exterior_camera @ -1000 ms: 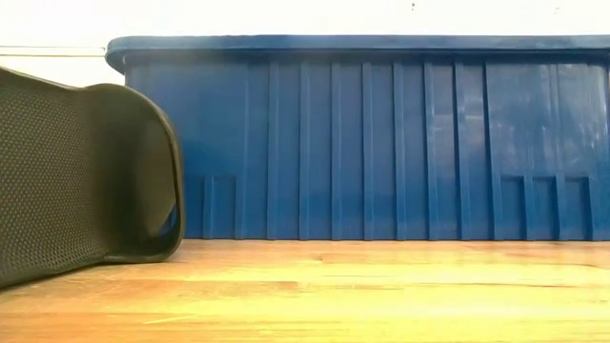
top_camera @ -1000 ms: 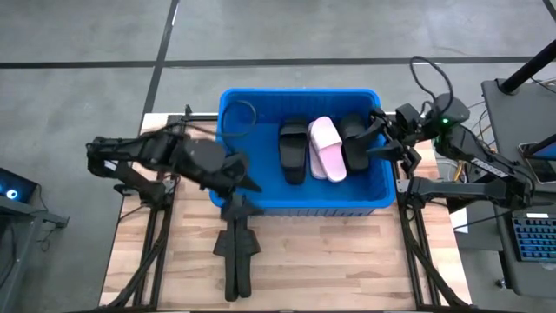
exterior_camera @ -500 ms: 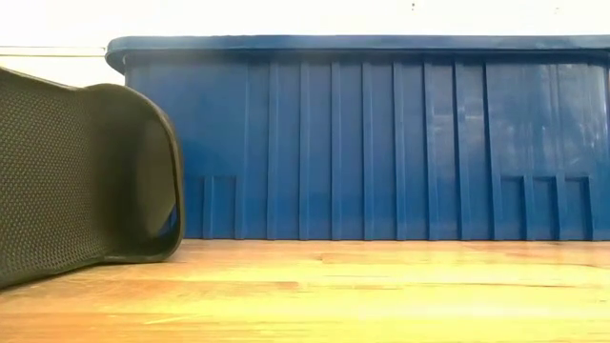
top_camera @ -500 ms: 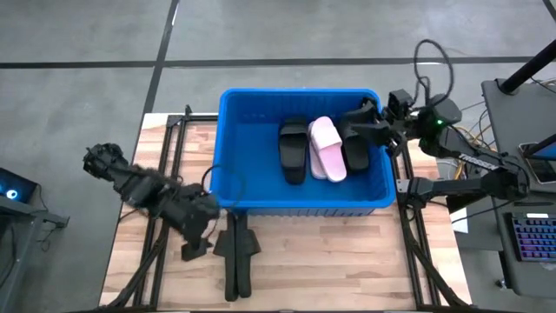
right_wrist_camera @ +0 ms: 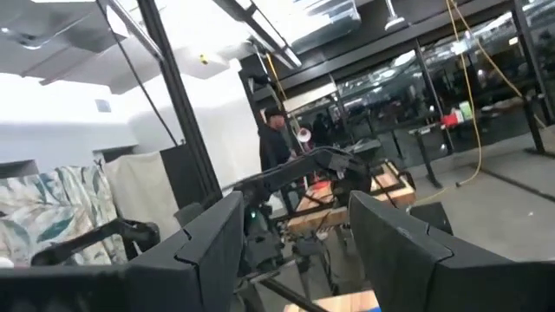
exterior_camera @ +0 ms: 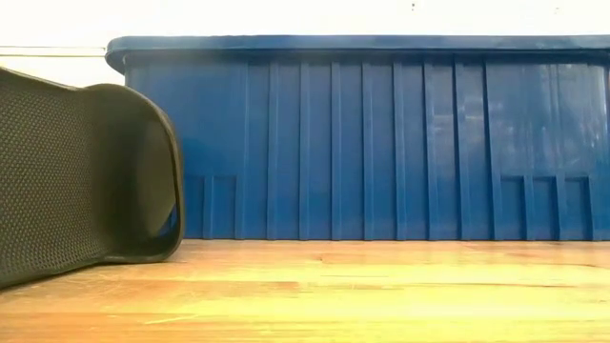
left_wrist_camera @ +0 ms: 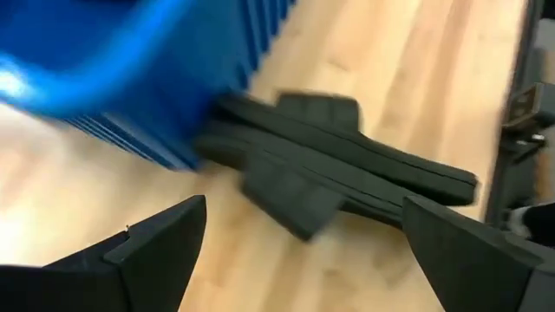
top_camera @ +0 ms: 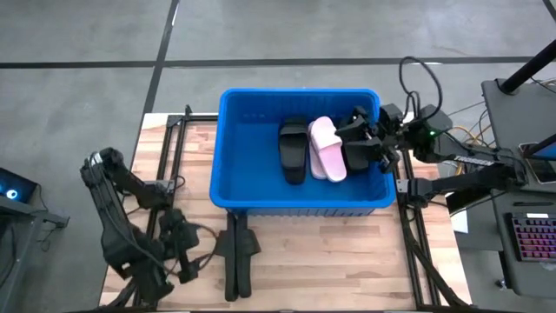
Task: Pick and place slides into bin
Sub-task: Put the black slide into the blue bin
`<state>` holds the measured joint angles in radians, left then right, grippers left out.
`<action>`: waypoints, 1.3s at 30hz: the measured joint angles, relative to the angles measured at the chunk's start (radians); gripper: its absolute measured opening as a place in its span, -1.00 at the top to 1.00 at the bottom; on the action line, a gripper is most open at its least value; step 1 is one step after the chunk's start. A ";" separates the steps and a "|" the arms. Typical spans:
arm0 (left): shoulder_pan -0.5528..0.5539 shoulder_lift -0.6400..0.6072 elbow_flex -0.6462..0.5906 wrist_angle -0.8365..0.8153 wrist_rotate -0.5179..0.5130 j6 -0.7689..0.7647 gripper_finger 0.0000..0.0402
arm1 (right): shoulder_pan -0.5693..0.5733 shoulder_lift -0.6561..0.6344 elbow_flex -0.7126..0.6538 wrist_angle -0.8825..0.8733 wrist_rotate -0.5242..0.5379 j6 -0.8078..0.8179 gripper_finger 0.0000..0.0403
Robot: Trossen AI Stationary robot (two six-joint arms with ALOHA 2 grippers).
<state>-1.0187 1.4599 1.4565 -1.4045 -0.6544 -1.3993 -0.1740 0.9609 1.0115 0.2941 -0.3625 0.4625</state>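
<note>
The blue bin (top_camera: 228,187) stands at the table's middle. In it lie a black slide (top_camera: 294,149), two overlapping pale pink slides (top_camera: 327,148) and another black slide (top_camera: 354,149), side by side on its floor. Two more black slides (top_camera: 236,256) lie pressed together on the table, one end at the bin's near wall; they also show in the left wrist view (left_wrist_camera: 347,165) and the low view (exterior_camera: 86,181). My left gripper (top_camera: 187,261) is open and empty, just left of that pair (left_wrist_camera: 303,208). My right gripper (top_camera: 363,130) is open and empty over the bin's right side (right_wrist_camera: 295,243).
Bare wooden table (top_camera: 347,252) lies in front of the bin. Black frame rails run along both table sides (top_camera: 408,235). A keyboard and desk (top_camera: 530,235) stand off the right. A person (right_wrist_camera: 276,139) shows far off in the room.
My left arm has swung away from the bin's near left corner, toward the table's near left corner and down, and now hangs well above the table, left of the two black slides on it. My right gripper has shifted a little left over the bin's right rim. The slides have not moved.
</note>
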 joint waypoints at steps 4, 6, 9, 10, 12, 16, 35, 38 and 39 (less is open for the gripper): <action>-0.042 0.004 -0.140 0.232 0.000 -0.053 -0.84 | 0.013 0.033 0.000 -0.001 0.024 0.000 0.00; -0.043 0.004 -0.196 0.316 -0.003 -0.054 -0.84 | 0.013 0.048 0.000 -0.001 0.028 0.000 0.00; -0.041 0.004 -0.270 0.389 0.018 -0.064 -0.84 | 0.013 0.067 0.000 0.001 0.034 0.000 0.00; -0.041 0.004 -0.291 0.409 0.030 -0.066 -0.84 | 0.013 0.072 0.000 0.001 0.034 0.001 0.00; -0.043 0.004 -0.323 0.425 0.063 -0.089 -0.84 | 0.013 0.079 0.000 0.001 0.034 0.001 0.00; -0.042 0.004 -0.374 0.428 0.078 -0.113 -0.84 | 0.013 0.082 0.000 0.001 0.034 0.001 0.00; -0.030 0.012 -0.605 0.645 -0.010 -0.114 -0.84 | 0.013 0.075 0.000 0.003 0.034 0.033 0.00; -0.025 0.012 -0.634 0.654 -0.015 -0.114 -0.84 | 0.013 0.075 0.000 0.002 0.034 0.043 0.00; -0.022 0.012 -0.646 0.665 -0.015 -0.114 -0.84 | 0.013 0.075 0.000 0.002 0.034 0.043 0.00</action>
<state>-1.0407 1.4719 0.8103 -0.7397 -0.6693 -1.5135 -0.1612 1.0359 1.0115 0.2966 -0.3283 0.5056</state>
